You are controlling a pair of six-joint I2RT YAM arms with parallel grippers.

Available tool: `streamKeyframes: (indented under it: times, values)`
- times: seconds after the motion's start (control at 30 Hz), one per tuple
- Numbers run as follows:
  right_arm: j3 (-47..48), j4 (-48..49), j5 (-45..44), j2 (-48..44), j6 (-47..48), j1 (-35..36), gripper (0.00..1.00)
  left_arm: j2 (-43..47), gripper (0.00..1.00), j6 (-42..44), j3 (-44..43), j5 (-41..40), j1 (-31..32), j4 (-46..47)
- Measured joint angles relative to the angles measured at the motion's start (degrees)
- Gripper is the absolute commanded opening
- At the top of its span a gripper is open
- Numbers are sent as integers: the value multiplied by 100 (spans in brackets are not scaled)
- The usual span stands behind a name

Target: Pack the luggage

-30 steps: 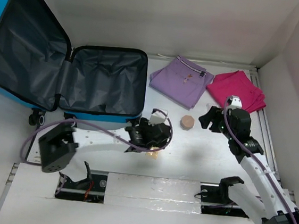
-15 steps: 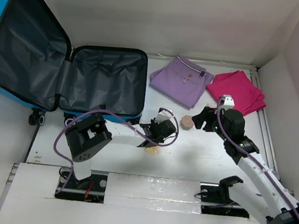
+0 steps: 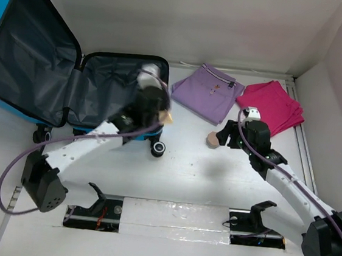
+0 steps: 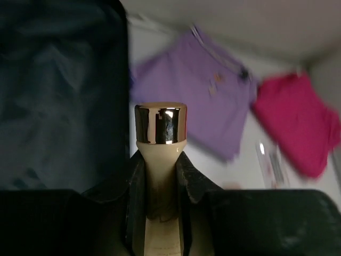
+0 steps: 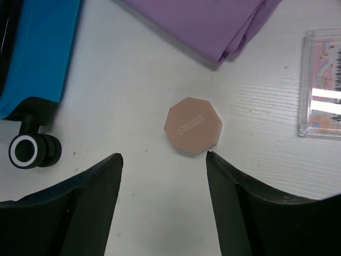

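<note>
The luggage (image 3: 123,92) lies open at the back left, a blue shell with dark grey lining (image 4: 58,96) and its lid (image 3: 32,52) propped up. My left gripper (image 3: 155,102) hovers blurred over its right rim. In the left wrist view this gripper (image 4: 160,160) is shut on a cream bottle (image 4: 160,181) with a shiny gold cap (image 4: 160,124). My right gripper (image 5: 164,157) is open just above the table. A pink octagonal compact (image 5: 193,125) lies just beyond its fingertips (image 5: 216,165), and the top view shows the compact (image 3: 212,140) too.
A folded purple garment (image 3: 206,92) and a folded magenta garment (image 3: 271,102) lie at the back right. A clear plastic case (image 5: 322,106) sits right of the compact. The luggage wheel (image 5: 29,149) stands left of my right gripper. White walls enclose the table.
The left gripper closed on the bottle at the table's front middle and carried it up and back to the luggage's right rim. The right gripper slid left toward the compact.
</note>
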State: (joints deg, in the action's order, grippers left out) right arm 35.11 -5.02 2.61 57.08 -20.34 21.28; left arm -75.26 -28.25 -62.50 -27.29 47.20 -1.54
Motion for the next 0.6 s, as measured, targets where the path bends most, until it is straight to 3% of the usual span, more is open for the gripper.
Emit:
streamKeyframes:
  times: [0.03, 0.07, 0.1, 0.13, 0.23, 0.3, 0.47, 0.6]
  values:
    - [0, 46, 7, 105, 0, 42, 73, 98, 24, -2, -57, -50, -378, 140]
    - [0, 122, 15, 219, 0, 94, 77, 199, 62, -44, -63, -74, -879, 321]
    - [0, 170, 15, 332, -2, 144, 80, 249, 83, -66, -37, -111, -1344, 444]
    - [4, 223, 15, 483, -2, 195, 84, 254, 96, -146, 33, -151, -1808, 560]
    - [85, 286, -13, 1034, 2, 302, 91, 46, 100, -404, 236, 57, -2756, 614]
    - [199, 293, -101, 1456, 0, 352, 96, -107, 100, -507, 442, 166, -2922, 616]
    - [546, 275, -577, 2374, -72, 400, 100, 107, 100, -570, 1174, 518, -2420, 660]
    - [1029, 219, -839, 3058, -118, 424, 97, 953, 100, -553, 1733, 457, -1519, 717]
